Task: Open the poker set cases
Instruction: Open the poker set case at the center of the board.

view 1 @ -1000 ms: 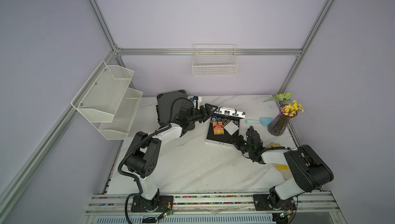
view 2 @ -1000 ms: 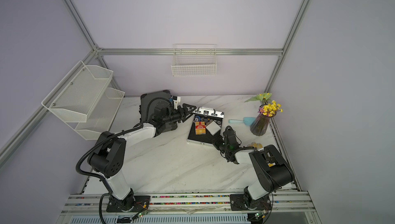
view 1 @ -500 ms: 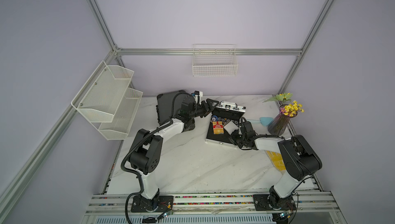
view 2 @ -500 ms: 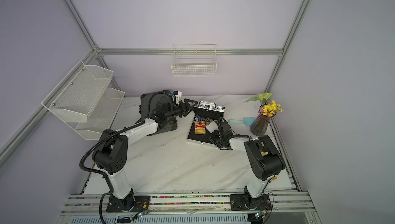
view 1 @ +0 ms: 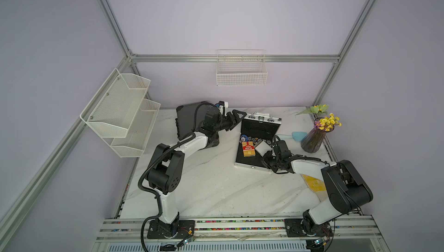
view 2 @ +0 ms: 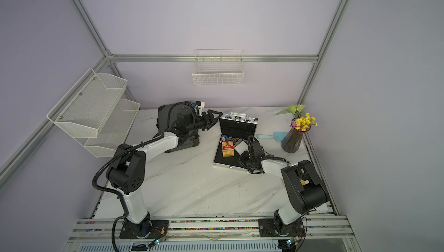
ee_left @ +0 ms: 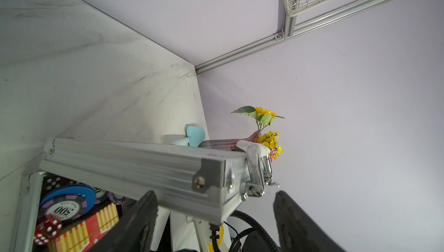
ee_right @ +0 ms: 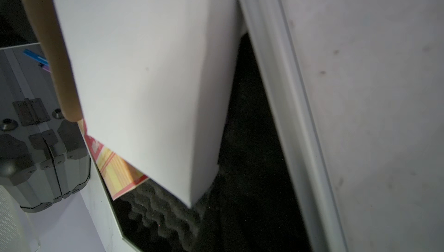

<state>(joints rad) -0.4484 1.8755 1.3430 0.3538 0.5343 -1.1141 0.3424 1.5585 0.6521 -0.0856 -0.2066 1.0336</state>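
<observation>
The silver poker set case stands open in both top views, its base rim [view 1: 249, 166] flat on the table and its black-lined lid [view 1: 260, 126] [view 2: 237, 126] raised at the back. Chips, a red card box [view 1: 248, 149] and a white box [view 1: 262, 148] lie inside. My left gripper [view 1: 238, 116] [ee_left: 213, 199] is open, with the lid's corner [ee_left: 209, 178] between its fingers. My right gripper [view 1: 270, 160] rests shut at the base's front right corner; the right wrist view does not show its fingers. The dark grey case [view 1: 186, 118] [ee_right: 43, 157] stands behind my left arm, its halves together.
A purple vase of flowers [view 1: 312, 140] and a light blue scoop [view 1: 299, 135] stand right of the silver case. White mesh shelves [view 1: 122, 114] hang on the left wall. A wire basket [view 1: 241, 73] hangs on the back wall. A yellow patch [view 1: 312, 183] lies under my right arm.
The silver case's lid has swung up and back, so its black lining now faces forward. My left gripper followed the lid's corner. My right arm shifted at the base's front right corner.
</observation>
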